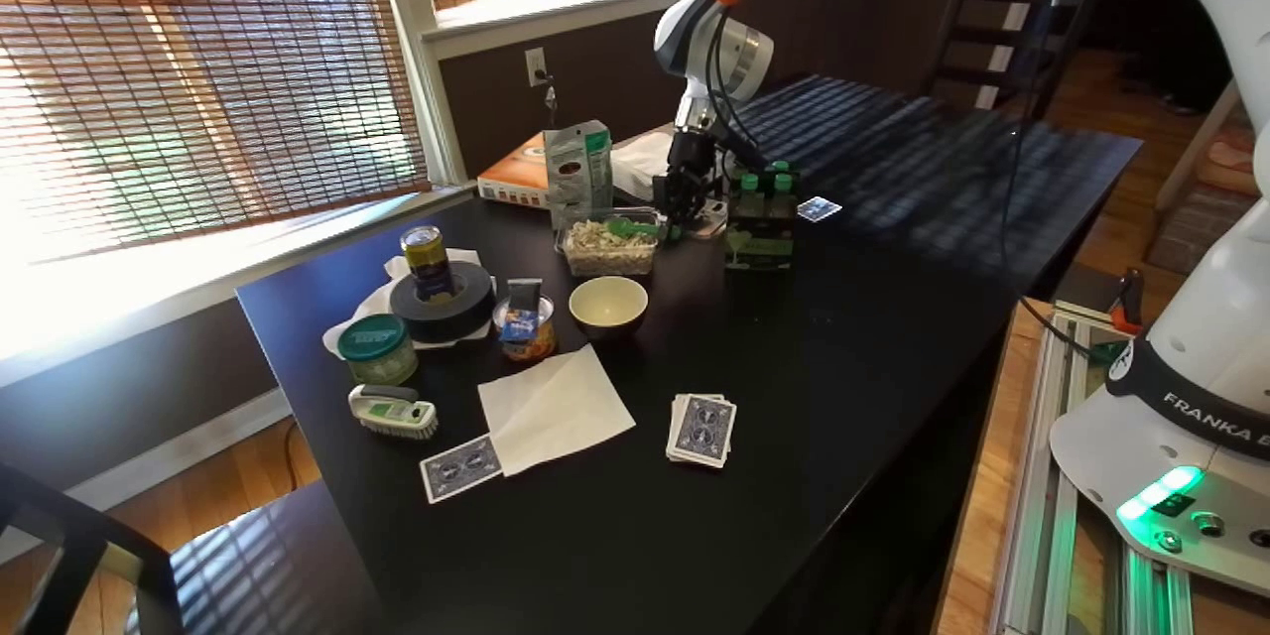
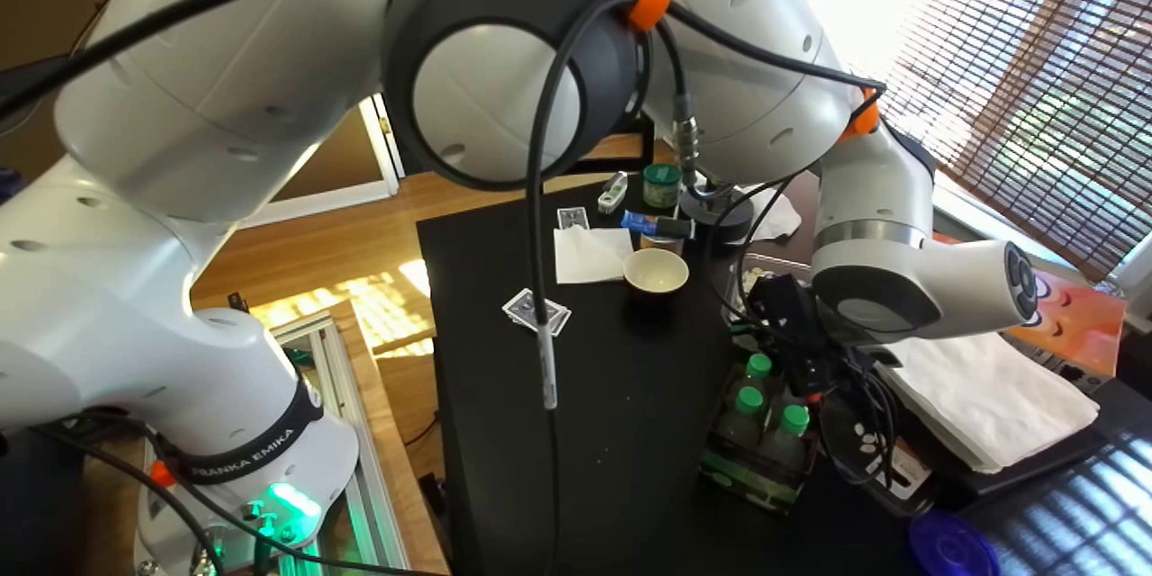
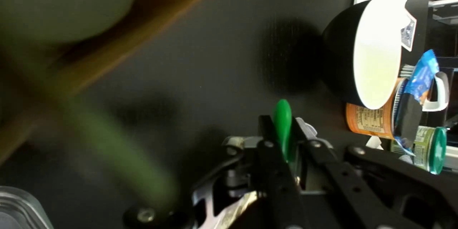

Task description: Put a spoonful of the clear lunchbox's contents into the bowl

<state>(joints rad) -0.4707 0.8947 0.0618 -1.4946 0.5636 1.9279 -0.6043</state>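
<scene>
The clear lunchbox (image 1: 617,266) holds the pale bits of food (image 1: 595,240). It is partly hidden behind the arm in an exterior view (image 2: 781,265) and mostly hidden behind the jaws in the wrist view. A green spoon (image 1: 632,227) lies on the contents, its handle toward my gripper (image 1: 680,215). In the wrist view, my gripper (image 3: 281,124) is shut on the green handle (image 3: 282,118), whose rounded end sticks out past the fingertips. The cream bowl (image 1: 608,304), dark outside, stands beside the lunchbox. It also shows in an exterior view (image 2: 656,271) and the wrist view (image 3: 375,61).
A green carton of bottles (image 1: 759,250) stands close beside my gripper; it looms in the wrist view (image 3: 150,32). A pouch (image 1: 577,169) stands behind the lunchbox. A can with a packet on top (image 1: 528,342) is next to the bowl. A clear tray (image 2: 886,459) lies beyond the carton.
</scene>
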